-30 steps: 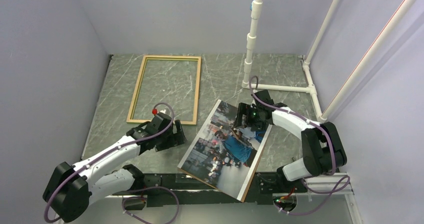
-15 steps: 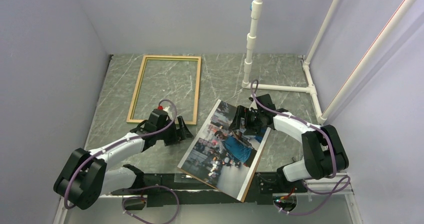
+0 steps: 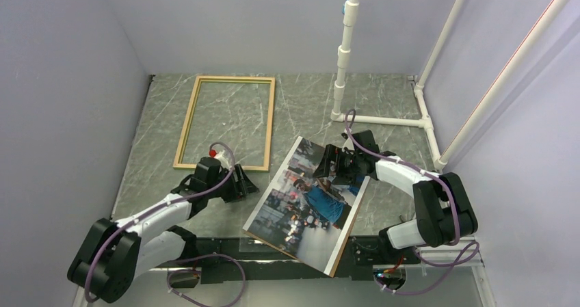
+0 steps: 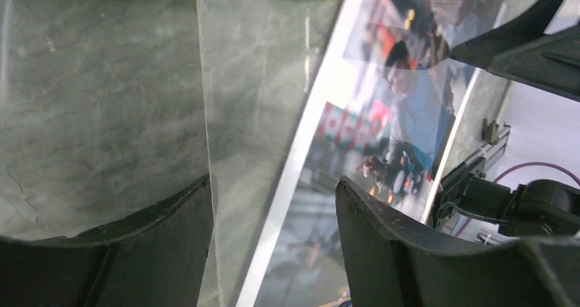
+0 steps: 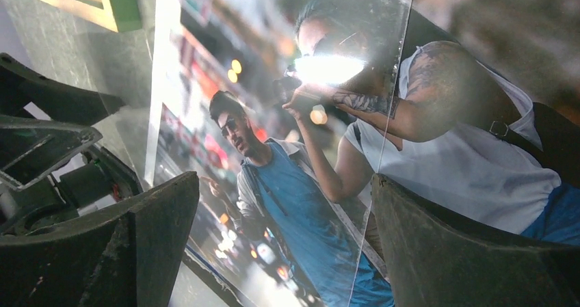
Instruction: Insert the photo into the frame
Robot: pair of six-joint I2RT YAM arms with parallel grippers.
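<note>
Lying face up and tilted at lower centre of the top view: photo (image 3: 311, 201). Flat at upper left, close by: frame (image 3: 236, 78). Left gripper (image 3: 247, 184) beside photo's left edge, released; right gripper (image 3: 332, 163) over its upper right corner, released wide

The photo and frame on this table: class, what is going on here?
The photo lies face up at the near edge of the table. A robot's left hand is open at the photo's left edge, and its right hand is open over the far end. The frame lies empty, far left.
</note>
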